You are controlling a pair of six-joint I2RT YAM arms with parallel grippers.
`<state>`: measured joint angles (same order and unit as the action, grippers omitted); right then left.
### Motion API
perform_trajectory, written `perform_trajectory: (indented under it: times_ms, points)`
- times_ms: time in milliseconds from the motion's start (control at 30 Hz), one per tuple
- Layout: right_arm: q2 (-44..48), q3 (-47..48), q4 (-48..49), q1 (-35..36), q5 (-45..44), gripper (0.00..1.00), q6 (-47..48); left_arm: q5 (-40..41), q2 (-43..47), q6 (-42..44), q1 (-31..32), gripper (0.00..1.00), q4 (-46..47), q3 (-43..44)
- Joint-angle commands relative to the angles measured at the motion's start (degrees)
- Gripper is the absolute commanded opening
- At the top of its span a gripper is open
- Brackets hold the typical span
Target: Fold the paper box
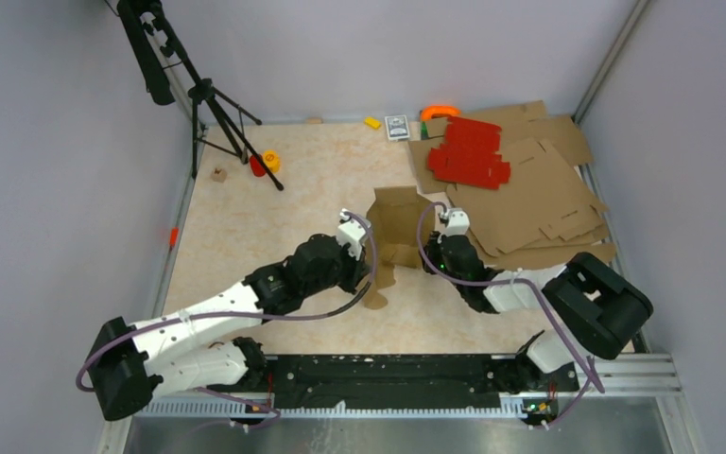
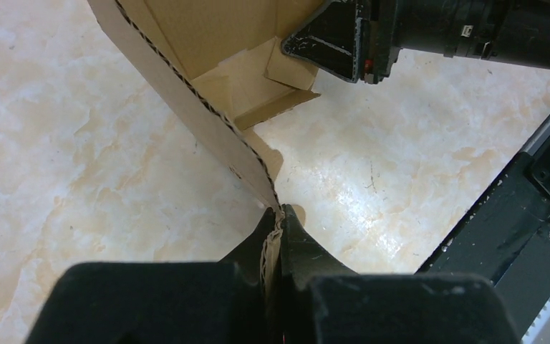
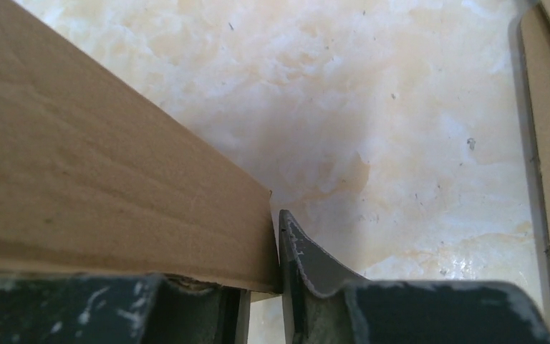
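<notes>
The paper box (image 1: 399,219) stands half folded on the marble table, brown panels raised with its hollow showing. My left gripper (image 1: 371,257) holds its lower left flap. In the left wrist view that gripper (image 2: 278,215) is shut on the corrugated edge of the box wall (image 2: 186,93), which runs up to the left. My right gripper (image 1: 430,244) is at the box's right side. In the right wrist view a box panel (image 3: 100,179) lies across that gripper (image 3: 272,229); the right finger (image 3: 308,261) presses its edge, and the left finger is partly hidden behind the cardboard.
Flat brown cardboard sheets (image 1: 539,199) with red sheets (image 1: 470,151) on top are piled at the back right, close to the right arm. A tripod (image 1: 213,104) stands at the back left. Small items (image 1: 397,126) line the far edge. A black rail (image 1: 388,374) runs along the near edge.
</notes>
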<state>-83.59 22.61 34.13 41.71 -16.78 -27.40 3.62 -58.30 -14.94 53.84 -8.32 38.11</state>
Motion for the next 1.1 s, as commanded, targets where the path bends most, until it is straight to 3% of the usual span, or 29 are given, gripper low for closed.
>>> perform_trajectory:
  times_ms: [0, 133, 400, 700, 900, 1067]
  points:
    - [-3.01, 3.34, 2.36, 0.03, 1.48, 0.17, -2.98, -3.33, -1.61, -0.63, 0.36, 0.00, 0.46, 1.89]
    - [-5.40, 4.54, 2.36, 0.03, 0.94, 0.07, -5.37, -5.83, -3.33, -1.42, 0.38, 0.00, 0.96, 2.35]
    - [-7.23, 4.92, 3.75, 0.54, -1.14, 0.08, -7.60, -7.49, -4.19, -1.97, 0.41, 0.00, 1.66, 2.52]
    - [-7.30, 7.76, 0.32, 1.53, -3.73, 0.25, -4.63, -8.01, -3.35, -2.13, 0.37, 0.00, -1.68, 4.68]
    - [-5.47, 7.14, -1.23, 1.54, -3.97, 0.25, -2.99, -5.87, -2.65, -1.53, 0.38, 0.00, -4.68, 5.29]
    - [-3.24, 6.68, -2.90, 1.53, -4.77, 0.47, -0.76, -4.90, -2.97, -0.82, 0.38, 0.00, -6.08, 5.99]
